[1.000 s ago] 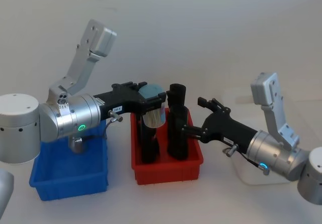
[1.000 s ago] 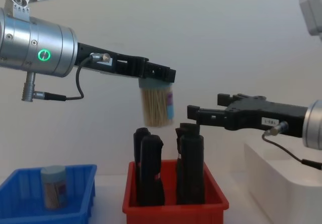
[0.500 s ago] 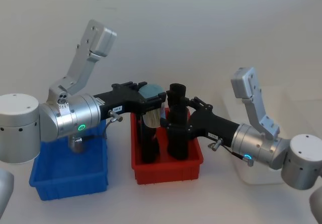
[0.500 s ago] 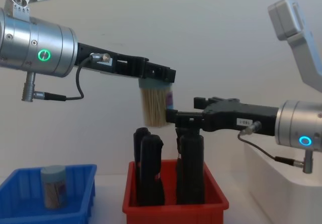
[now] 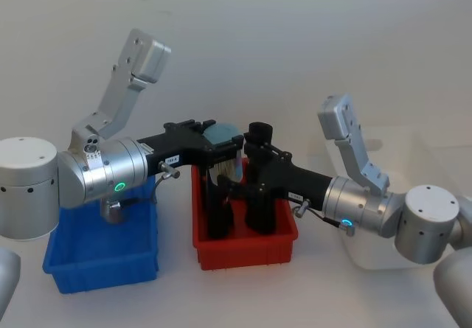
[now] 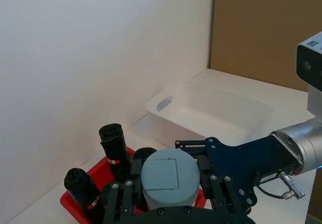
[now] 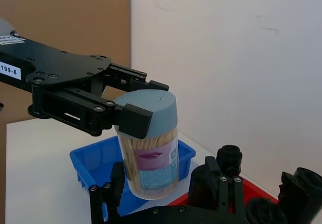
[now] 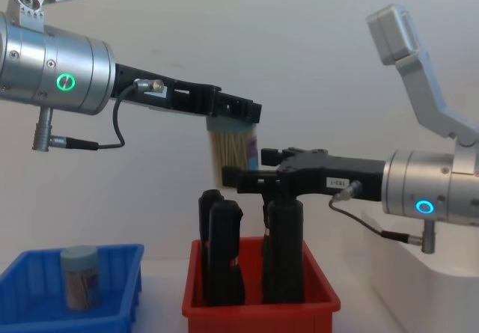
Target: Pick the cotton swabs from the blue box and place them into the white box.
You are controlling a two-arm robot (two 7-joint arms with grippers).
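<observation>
Cotton swabs jar (image 8: 233,155) pinched at its lid by left gripper (image 8: 233,118), hanging above black cylinders (image 8: 281,251) in red bin (image 8: 262,304). Right gripper (image 8: 241,177) spread either side of it. Second jar (image 8: 80,277) upright in blue box (image 8: 112,316); white box (image 8: 416,282) at bench's right edge.

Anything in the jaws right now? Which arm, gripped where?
Left gripper holds one cotton swabs jar by its grey-blue lid, body hanging over the red bin. Right gripper, jaws open at the jar's lower body, holds nothing.
</observation>
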